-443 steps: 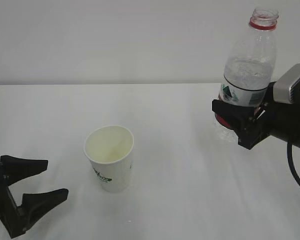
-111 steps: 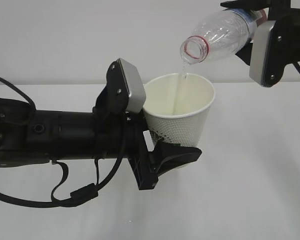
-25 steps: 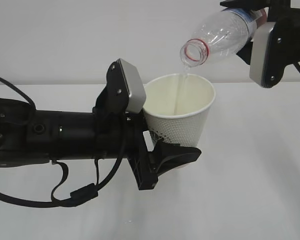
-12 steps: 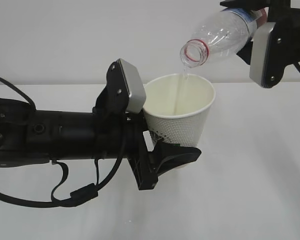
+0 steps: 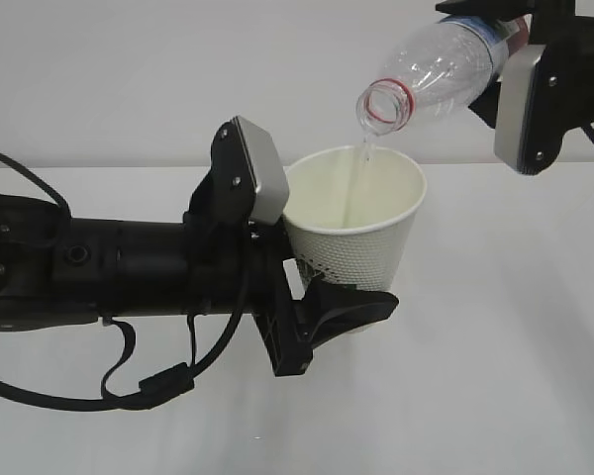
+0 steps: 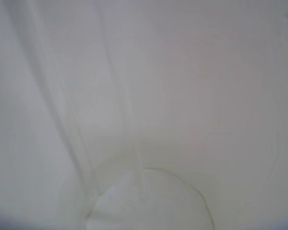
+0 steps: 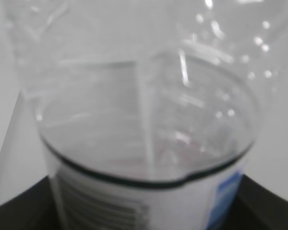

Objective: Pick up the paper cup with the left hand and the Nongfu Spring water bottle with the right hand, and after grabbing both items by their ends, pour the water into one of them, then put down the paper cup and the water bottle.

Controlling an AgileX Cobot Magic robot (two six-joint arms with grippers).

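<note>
Paper cup: the white paper cup with a dimpled wall and cream inside [image 5: 361, 233] is held in the air above the bench, upright with a slight lean, mouth open upward, near the middle of the exterior view.
Cup interior: the left wrist view is filled by the cup's pale wall [image 6: 149, 96], too close and blurred to tell more.
Water: a thin clear stream of water [image 5: 361, 158] falls from the bottle's mouth into the cup, running down the inner wall.
Water bottle: the clear plastic Nongfu Spring water bottle with a red neck ring [image 5: 436, 69] is tipped with its mouth down and to the left, just above the cup's rim, not touching it; little water remains inside. Up close, its transparent body and the label's edge [image 7: 149, 143] fill the right wrist view.
Left hand: the black left gripper on a long thick black arm [image 5: 327, 297] reaches in from the left, its fingers closed on the lower part of the cup.
Left hand block: a silver-grey square block [image 5: 257, 183] sits on top, just beside the cup's rim; loose black cables [image 5: 163, 381] hang below the arm.
Right hand: the black right gripper with a silver-grey rectangular block [image 5: 515, 45] at the upper right holds the bottle at its base end, fingers clamped around it.
Bench: the white bench [image 5: 495, 376] lies under both.
</note>
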